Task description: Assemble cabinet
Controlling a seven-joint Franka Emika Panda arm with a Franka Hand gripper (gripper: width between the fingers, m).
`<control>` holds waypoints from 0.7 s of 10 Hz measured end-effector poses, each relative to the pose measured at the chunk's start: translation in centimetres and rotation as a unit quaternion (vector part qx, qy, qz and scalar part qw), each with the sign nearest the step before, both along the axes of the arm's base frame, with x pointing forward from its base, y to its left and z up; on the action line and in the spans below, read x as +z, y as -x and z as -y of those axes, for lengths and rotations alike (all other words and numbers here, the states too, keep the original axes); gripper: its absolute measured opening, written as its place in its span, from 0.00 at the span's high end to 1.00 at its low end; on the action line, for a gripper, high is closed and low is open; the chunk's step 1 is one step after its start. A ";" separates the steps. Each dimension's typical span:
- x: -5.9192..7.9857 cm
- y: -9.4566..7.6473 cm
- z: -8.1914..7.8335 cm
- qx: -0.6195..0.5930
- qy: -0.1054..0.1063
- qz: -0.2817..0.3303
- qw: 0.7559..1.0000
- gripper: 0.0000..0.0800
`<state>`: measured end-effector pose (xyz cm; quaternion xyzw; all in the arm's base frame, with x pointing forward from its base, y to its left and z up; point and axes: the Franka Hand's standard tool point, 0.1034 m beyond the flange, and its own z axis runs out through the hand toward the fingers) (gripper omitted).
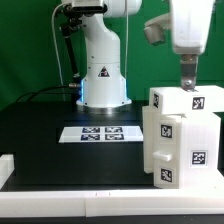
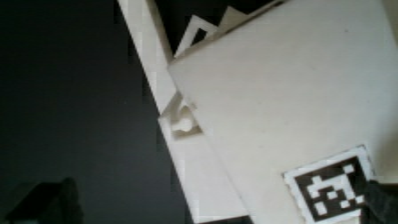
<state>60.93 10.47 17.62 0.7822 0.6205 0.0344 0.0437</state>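
Note:
The white box-shaped cabinet [image 1: 185, 140], marked with several black-and-white tags, stands upright at the exterior view's right. A smaller tagged white piece [image 1: 192, 100] sits on top of it. My gripper [image 1: 186, 78] comes straight down from above and its tips reach that top piece. The fingers are wide open. In the wrist view the top piece's white top face [image 2: 267, 110] with a tag [image 2: 338, 185] fills about the right half of the picture, very close. A dark shape that may be one fingertip [image 2: 50, 200] shows beside it.
The marker board [image 1: 100, 132] lies flat on the black table in front of the robot's white base [image 1: 103, 80]. A low white border rail [image 1: 70, 203] runs along the table's near edge and round the exterior view's left corner. A green wall stands behind.

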 end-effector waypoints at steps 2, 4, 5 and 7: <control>0.0 0.1 -0.4 0.065 0.017 0.000 0.998 0.00; 0.4 0.3 -0.9 0.139 0.039 0.002 0.989 0.00; 0.6 0.5 -1.0 0.150 0.043 0.003 0.988 0.00; 0.2 1.2 -1.4 0.151 0.042 0.000 0.988 0.00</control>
